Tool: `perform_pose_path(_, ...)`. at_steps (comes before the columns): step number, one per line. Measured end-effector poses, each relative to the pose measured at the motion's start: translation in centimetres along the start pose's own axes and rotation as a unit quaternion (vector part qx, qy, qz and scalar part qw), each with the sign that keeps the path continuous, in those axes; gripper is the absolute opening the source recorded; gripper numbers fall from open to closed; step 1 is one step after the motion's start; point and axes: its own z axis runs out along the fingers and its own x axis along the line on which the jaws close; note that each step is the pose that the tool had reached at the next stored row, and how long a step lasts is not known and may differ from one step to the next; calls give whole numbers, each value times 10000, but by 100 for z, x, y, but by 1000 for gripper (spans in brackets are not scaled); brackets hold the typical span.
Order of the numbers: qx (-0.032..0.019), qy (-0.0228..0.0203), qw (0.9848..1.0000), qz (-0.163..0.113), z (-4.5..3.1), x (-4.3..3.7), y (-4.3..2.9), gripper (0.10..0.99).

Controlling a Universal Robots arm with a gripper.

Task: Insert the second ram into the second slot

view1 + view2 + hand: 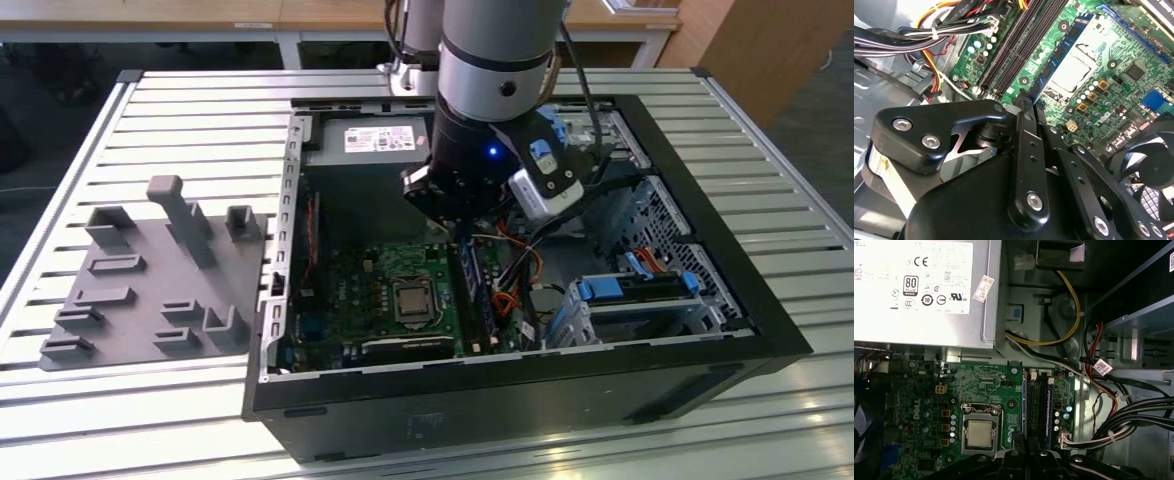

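The second ram [1066, 47] is a thin blue stick with dark chips, standing on edge along the slot line beside the CPU socket [1074, 70] on the green motherboard [919, 405]. My gripper [1029, 104] is down inside the open computer case [747, 330], its black fingers [1021, 107] closed narrowly over the stick's near end. In the first wrist view the gripper [1024, 442] straddles the same blue strip [1024, 400]. Two dark slots [1014, 42] run parallel beside it. Whether the stick is fully seated I cannot tell. The exterior view shows the gripper [461, 232] just above the slots [474, 290].
A power supply [919, 290] sits at the back of the case. Bundled cables [1114, 425] run close beside the slots. A black fan [1149, 165] and a drive cage [641, 295] flank the board. A grey fixture tray [147, 290] lies outside on the slatted table.
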Motion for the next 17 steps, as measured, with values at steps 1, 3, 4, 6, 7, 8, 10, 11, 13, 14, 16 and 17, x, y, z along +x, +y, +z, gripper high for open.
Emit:
perform_pose_path(1, 0, -3, 10000, 6, 15, 0, -1, 137)
perform_pose_path(3, 0, -4, 10000, 22, 42, 0, -2, 137)
perform_pose_path(4, 0, -5, 10000, 27, 58, 0, -2, 137)
perform_pose_path(6, 2, -5, 10000, 32, 93, 0, -3, 137)
perform_pose_path(7, 2, -5, 10000, 34, 111, 0, -3, 137)
perform_pose_path(8, 1, -5, 10000, 38, 130, 0, -4, 137)
perform_pose_path(10, 2, -6, 10000, 55, 153, 1, -5, 137)
perform_pose_path(11, 2, -6, 10000, 76, 163, 1, -5, 137)
perform_pose_path(13, 2, -9, 9999, 141, 180, 1, -6, 137)
perform_pose_path(14, 3, -10, 9999, 169, 188, 1, -6, 137)
perform_pose_path(16, 3, -11, 9998, 190, 208, 1, -7, 137)
perform_pose_path(17, 3, -11, 9998, 190, 220, 1, -7, 137)
